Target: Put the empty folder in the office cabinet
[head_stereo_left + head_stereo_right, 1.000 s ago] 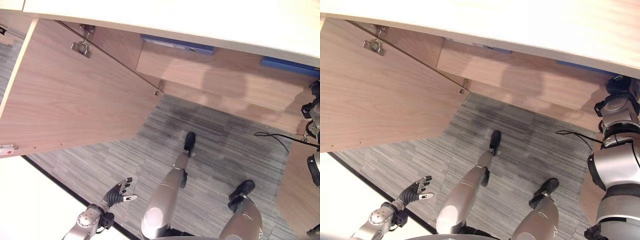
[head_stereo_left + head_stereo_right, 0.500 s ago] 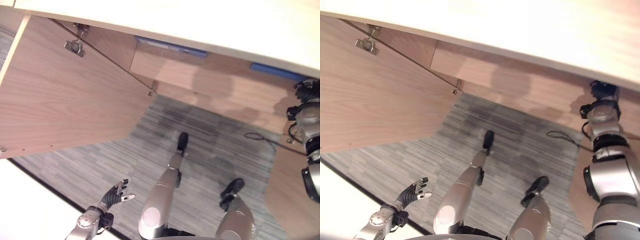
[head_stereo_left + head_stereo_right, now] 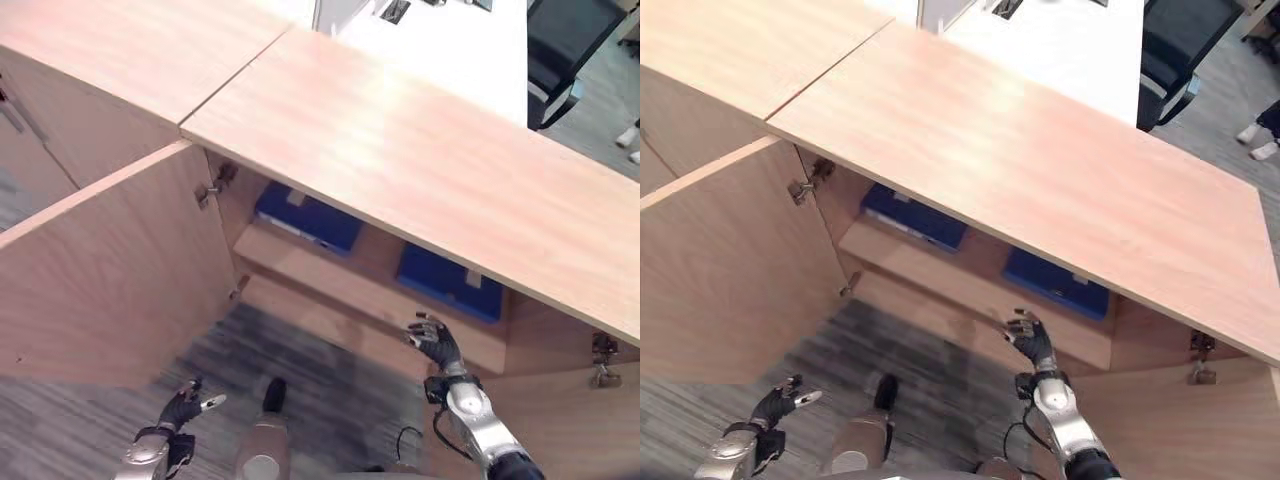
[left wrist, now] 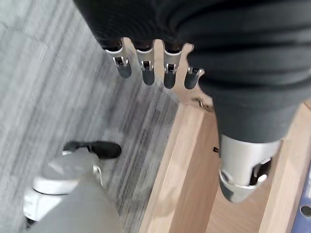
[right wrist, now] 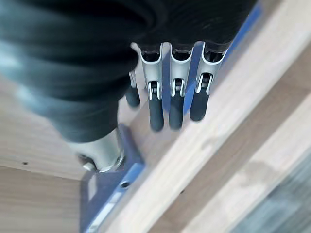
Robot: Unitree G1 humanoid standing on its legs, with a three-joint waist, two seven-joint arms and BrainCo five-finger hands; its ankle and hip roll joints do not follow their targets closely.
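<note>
Two blue folders lie flat on the open cabinet's shelf [image 3: 330, 275], one at the left [image 3: 305, 218] and one at the right [image 3: 450, 282]. My right hand [image 3: 438, 345] hovers just in front of the shelf edge below the right folder, fingers spread and holding nothing. In the right wrist view its straight fingers [image 5: 170, 104] point over the shelf board, with a blue folder [image 5: 109, 199] beyond them. My left hand [image 3: 180, 408] hangs low over the grey carpet, open and empty; its fingers [image 4: 146, 65] are straight above the floor by the cabinet's base.
The cabinet's left door [image 3: 100, 290] stands wide open, and the right door [image 3: 560, 420] swings out at lower right. The wide wooden top [image 3: 420, 150] overhangs the shelf. Behind it are a white desk [image 3: 440, 30], a black office chair [image 3: 560, 50] and a person's shoes [image 3: 1252, 130].
The camera has swung upward, so the cabinet's top and both folders now show. My right hand now shows open before the shelf edge instead of lower down. The left hand stays low and open.
</note>
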